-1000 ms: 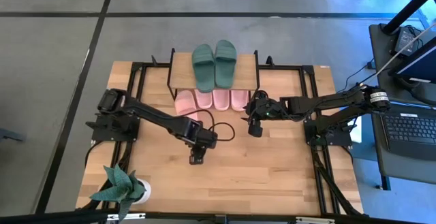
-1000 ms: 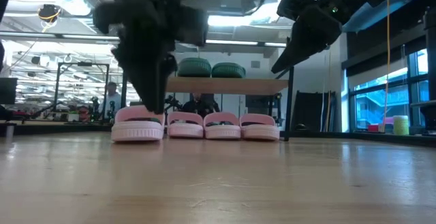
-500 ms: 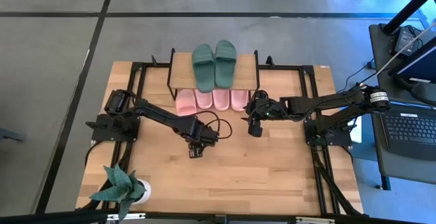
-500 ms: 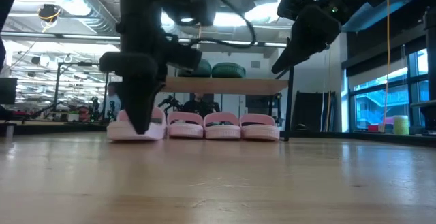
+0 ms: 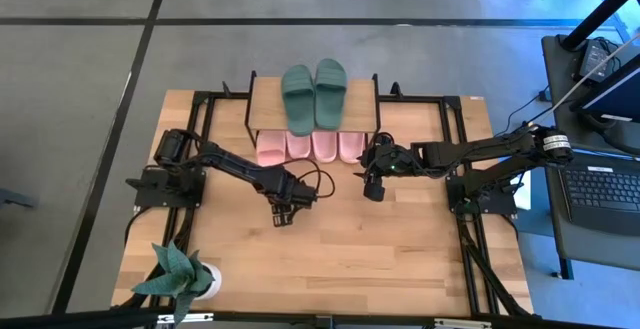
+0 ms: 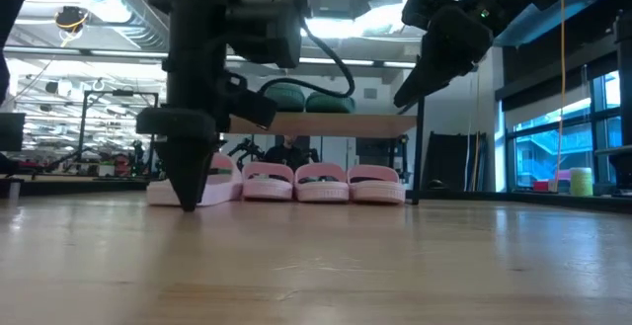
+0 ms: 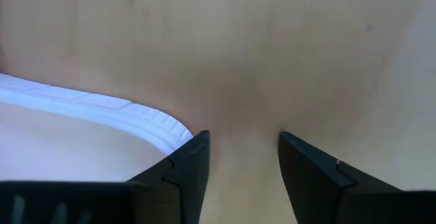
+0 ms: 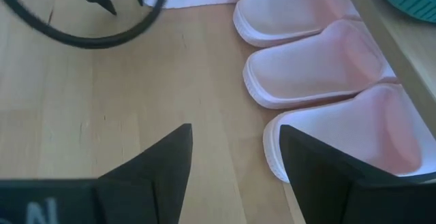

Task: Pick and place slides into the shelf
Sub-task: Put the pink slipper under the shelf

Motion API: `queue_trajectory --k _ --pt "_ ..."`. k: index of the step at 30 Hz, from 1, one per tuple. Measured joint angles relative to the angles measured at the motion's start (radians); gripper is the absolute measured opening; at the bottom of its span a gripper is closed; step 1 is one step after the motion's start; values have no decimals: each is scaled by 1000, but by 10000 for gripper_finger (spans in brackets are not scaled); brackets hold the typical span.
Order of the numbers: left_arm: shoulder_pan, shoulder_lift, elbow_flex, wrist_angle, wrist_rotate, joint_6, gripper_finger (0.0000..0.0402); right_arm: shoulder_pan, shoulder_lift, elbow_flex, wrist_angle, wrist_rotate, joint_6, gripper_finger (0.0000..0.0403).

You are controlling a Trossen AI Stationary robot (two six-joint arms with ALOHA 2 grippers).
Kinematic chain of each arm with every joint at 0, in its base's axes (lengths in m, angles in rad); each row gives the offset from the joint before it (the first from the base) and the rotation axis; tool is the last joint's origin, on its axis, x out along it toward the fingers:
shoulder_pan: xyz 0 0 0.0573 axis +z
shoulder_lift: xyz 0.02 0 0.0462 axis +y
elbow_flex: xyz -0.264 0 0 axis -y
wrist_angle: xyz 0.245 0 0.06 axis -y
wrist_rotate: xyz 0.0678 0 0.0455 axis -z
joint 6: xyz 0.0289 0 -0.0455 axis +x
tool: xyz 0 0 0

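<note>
The shelf point(image 5: 268, 111) stands at the table's far middle, with the dark green pair point(image 5: 298, 99) point(image 5: 331, 81) resting sole-down on its plank. Several light pink slides point(image 5: 324, 146) lie in a row on the tabletop under its front edge. The leftmost one point(image 5: 270, 150) point(image 6: 222, 185) sticks out a little nearer. My left gripper point(image 5: 283, 218) point(image 6: 188, 203) point(image 7: 242, 163) is open and points down close to the tabletop by that slide's near end point(image 7: 88, 125). My right gripper point(image 5: 374, 193) point(image 8: 235, 173) hangs open in the air, right of the row. My left gripper comes from above, pointing down. One finger point(image 7: 187, 166) shows right against the ribbed sole rim point(image 7: 160, 123) of the leftmost pink slide. I cannot tell whether it touches. The slide lies flat on the table.
A potted plant point(image 5: 180, 274) stands at the near left corner. Black frame rails point(image 5: 455, 149) run along both sides of the table. A laptop point(image 5: 600, 194) sits on a stand off the right edge. Bare wood point(image 5: 390, 259) fills the near half.
My left gripper has moved toward the table's left edge and slightly toward the far edge, and has come down until its fingertips are close to the tabletop.
</note>
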Motion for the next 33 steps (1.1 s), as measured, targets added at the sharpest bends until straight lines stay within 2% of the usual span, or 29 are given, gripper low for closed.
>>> queue_trajectory --k 25,33 --pt "165 3 -4 10 -106 139 163 0 0 0 0 0 2 221" --pt "211 3 -3 11 -90 196 163 0 0 0 0 0 2 221"
